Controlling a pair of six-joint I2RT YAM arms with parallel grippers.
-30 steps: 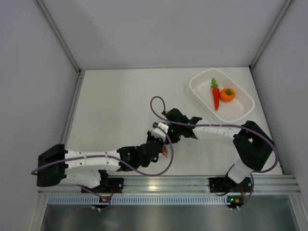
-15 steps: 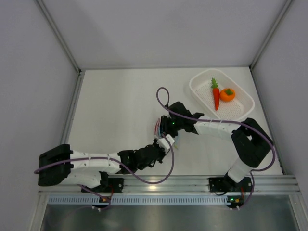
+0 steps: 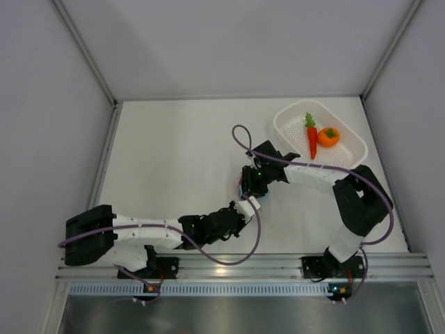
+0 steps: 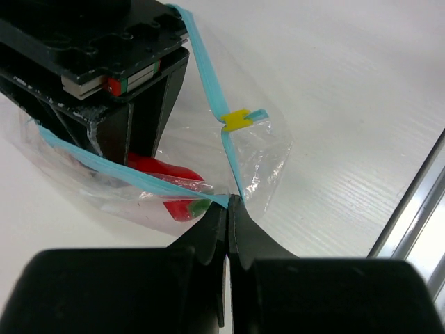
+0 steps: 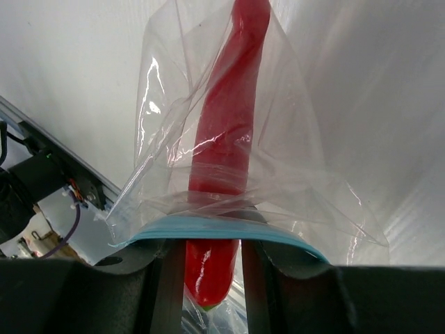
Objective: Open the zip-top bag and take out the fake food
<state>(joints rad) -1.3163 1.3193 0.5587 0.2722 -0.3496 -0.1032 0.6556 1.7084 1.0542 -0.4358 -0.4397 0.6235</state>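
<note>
Two toys, carrot [image 3: 312, 141] and orange [image 3: 328, 137], lie in the basket [image 3: 351, 161]; near it, the left hand [image 4: 228, 209] pinches tight the opened bag [image 4: 264, 153] while the right hand [image 5: 212, 271], half closed, grips the chili [image 5: 233, 104] inside.

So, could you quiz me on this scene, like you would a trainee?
1. True or false: the carrot and the orange lie in the white basket.
2. What do the right fingers grip? A the chili; B the carrot; C nothing.
3. Fill in: the left fingers pinch the clear ___ at its blue strip.
Key: 1 true; 2 A; 3 bag.
</note>
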